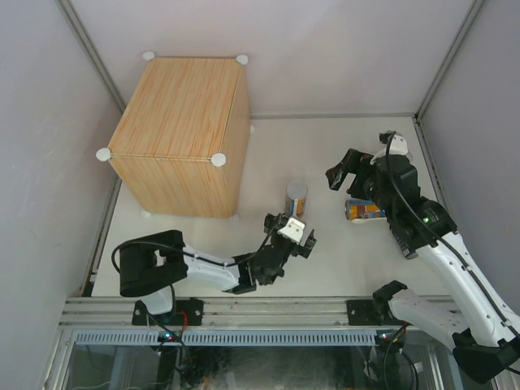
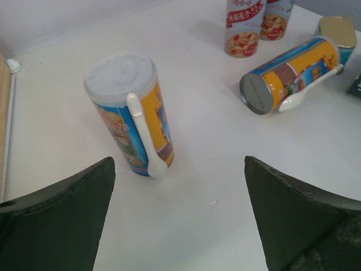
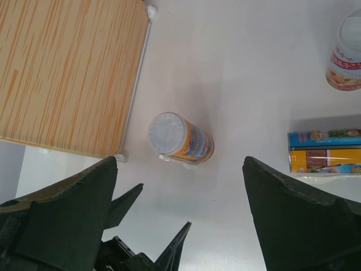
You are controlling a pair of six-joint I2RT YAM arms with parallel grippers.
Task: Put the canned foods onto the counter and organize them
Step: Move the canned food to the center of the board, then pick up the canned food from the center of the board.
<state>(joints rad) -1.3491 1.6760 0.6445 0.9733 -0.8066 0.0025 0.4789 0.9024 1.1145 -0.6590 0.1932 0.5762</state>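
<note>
Left gripper (image 1: 291,231): jaws wide apart, empty, low over the white table (image 1: 325,138), facing the upright cylinder (image 2: 132,113).
Upright cylinder: tall, blue-orange, frosted lid on top, white spoon (image 2: 144,135) down its side; stands on the table near the counter's front corner, not touching it.
Right gripper (image 3: 180,166): jaws spread, holding nothing, raised over the table.
Lying cylinder (image 2: 293,73): same kind, on its side, right of the upright one.
White-red cans (image 2: 243,28): two, upright, beyond it.
Gold tin (image 2: 337,31): beside the lying cylinder's far end.
Counter (image 1: 183,106): wood-grain box, white knobs (image 1: 218,160), far left.
</note>
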